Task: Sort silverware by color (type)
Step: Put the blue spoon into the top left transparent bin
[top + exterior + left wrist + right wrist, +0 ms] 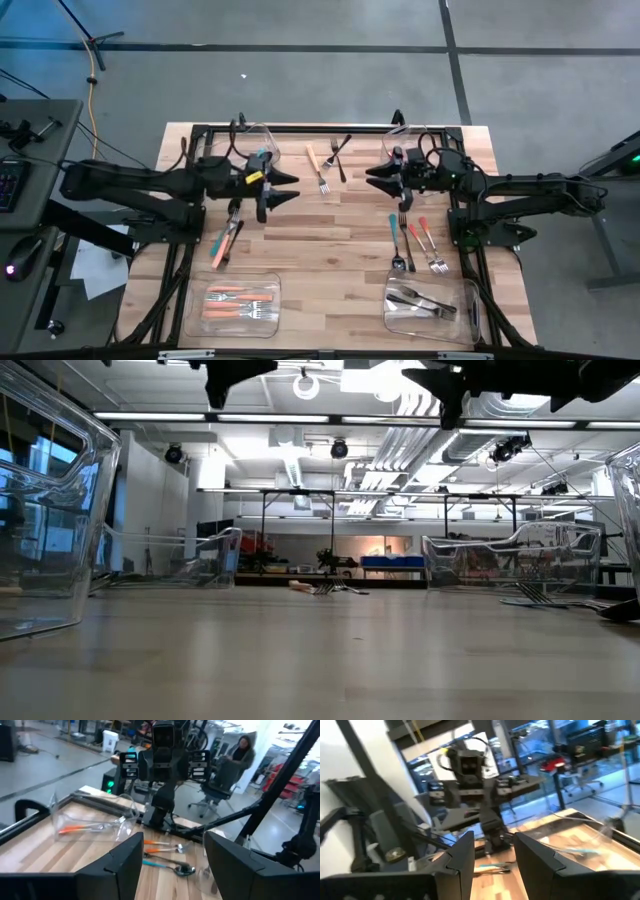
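- Nearest the front edge of the wooden table (340,240), two clear bins hold sorted silverware: the left bin (240,303) has orange-handled pieces (232,290), the right bin (432,306) has dark metal pieces (420,300)
- Just beyond the right bin, a teal-handled spoon (395,243), a dark fork (406,238) and two red-orange-handled forks (430,245) lie loose on the wood
- Just beyond the left bin, a few more pieces (226,240) lie beside the left arm's frame, one red-orange-handled, one teal-handled, the others dark
- The left gripper (285,189) hangs above the table's left middle, fingers half open and empty
- The right gripper (378,179) faces it from the right middle, fingers partly apart with nothing between them
- Between and behind the two grippers lie an orange-handled fork (317,168) and two dark forks (340,155)
- At the far corners stand two more clear bins, one behind each gripper (262,135) (412,132); their contents cannot be told from above
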